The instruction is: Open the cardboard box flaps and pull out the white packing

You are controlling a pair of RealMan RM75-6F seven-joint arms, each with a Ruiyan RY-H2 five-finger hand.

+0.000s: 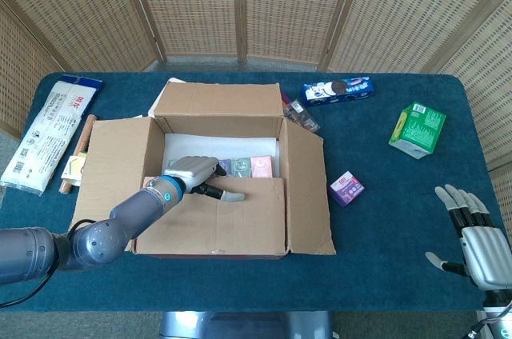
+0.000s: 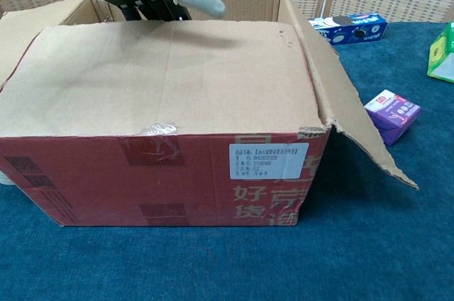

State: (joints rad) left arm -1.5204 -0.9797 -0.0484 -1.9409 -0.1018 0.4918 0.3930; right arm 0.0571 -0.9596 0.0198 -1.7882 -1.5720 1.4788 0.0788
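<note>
Because the near flap [image 1: 216,215] of the cardboard box [image 2: 177,166] covers the opening, my left hand [image 1: 194,173] hooks its free edge, fingers curled, to lift it; white packing [image 1: 220,147] lies along the box's far wall. My right hand [image 1: 474,243] rests spread and empty at the table's near right corner.

A folding screen [image 1: 240,7] of woven rattan panels in pale wooden frames stands behind the worktop [image 1: 384,227], angled in on both sides; the worktop is covered in dark blue cloth; a strip of grey floor [image 1: 200,61] shows at the screen's foot; even, soft light falls throughout, with faint shadows.
</note>
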